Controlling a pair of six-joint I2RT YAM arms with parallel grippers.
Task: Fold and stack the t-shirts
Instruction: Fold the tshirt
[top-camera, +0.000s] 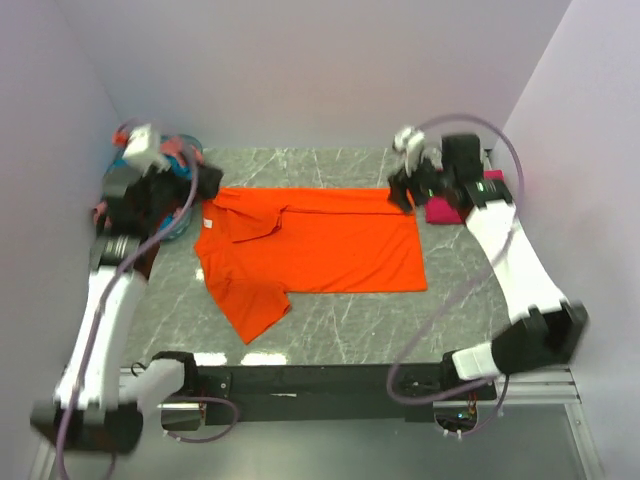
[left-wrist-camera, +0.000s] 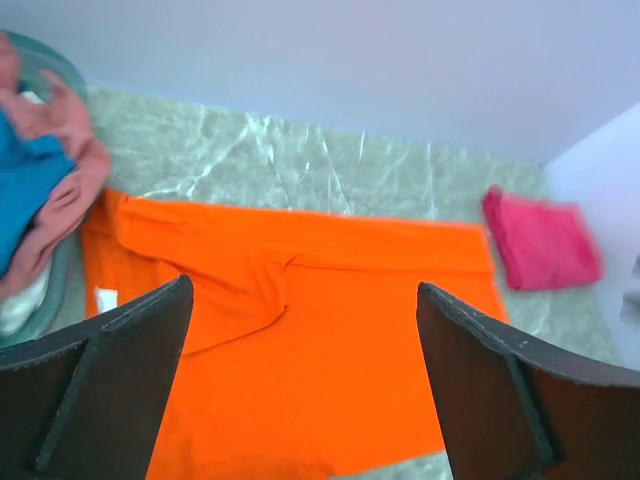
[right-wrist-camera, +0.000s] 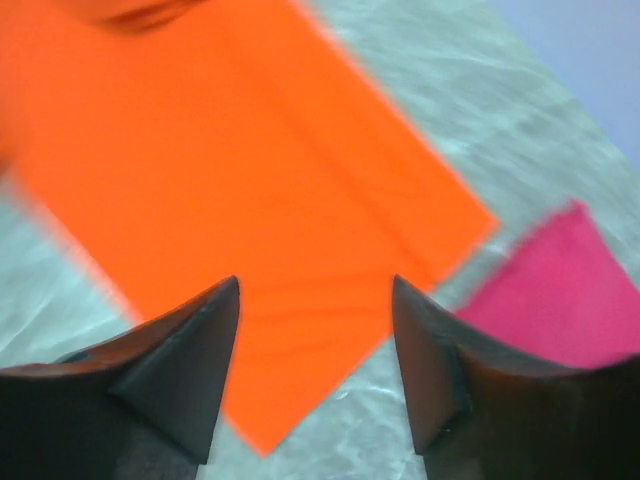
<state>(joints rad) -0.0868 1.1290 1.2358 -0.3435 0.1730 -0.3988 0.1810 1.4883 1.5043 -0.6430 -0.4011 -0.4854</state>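
Note:
A bright orange t-shirt (top-camera: 310, 250) lies spread on the marble table, its far edge folded over and one sleeve sticking out toward the front left. In the left wrist view the orange t-shirt (left-wrist-camera: 320, 300) shows a white neck label (left-wrist-camera: 104, 298). My left gripper (top-camera: 198, 185) hovers over the collar end, open and empty (left-wrist-camera: 303, 285). My right gripper (top-camera: 402, 195) is above the shirt's far right corner, open with nothing in it (right-wrist-camera: 315, 282). A folded magenta-pink t-shirt (top-camera: 445, 210) lies just right of that corner, apart from the orange t-shirt (right-wrist-camera: 220, 150).
A pale blue round basket (left-wrist-camera: 60, 70) at the far left corner holds a teal-blue t-shirt (left-wrist-camera: 25, 185) and a salmon-pink t-shirt (left-wrist-camera: 70, 190). Walls close in the table (top-camera: 350, 320) on the left, back and right.

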